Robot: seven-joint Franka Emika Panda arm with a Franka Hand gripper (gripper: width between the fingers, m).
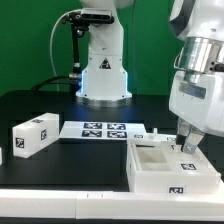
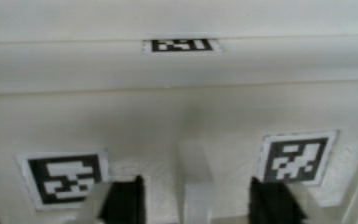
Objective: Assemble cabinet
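White cabinet shell: small untagged piece between the jaws.
Gripper: fingers straddle it; opening, not clamped.

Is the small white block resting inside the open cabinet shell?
No, the small white block lies apart from the cabinet shell, with the marker board between them.

The glossy white arm has grey joints and a gripper with 2 black fingers. Its base glows blue.
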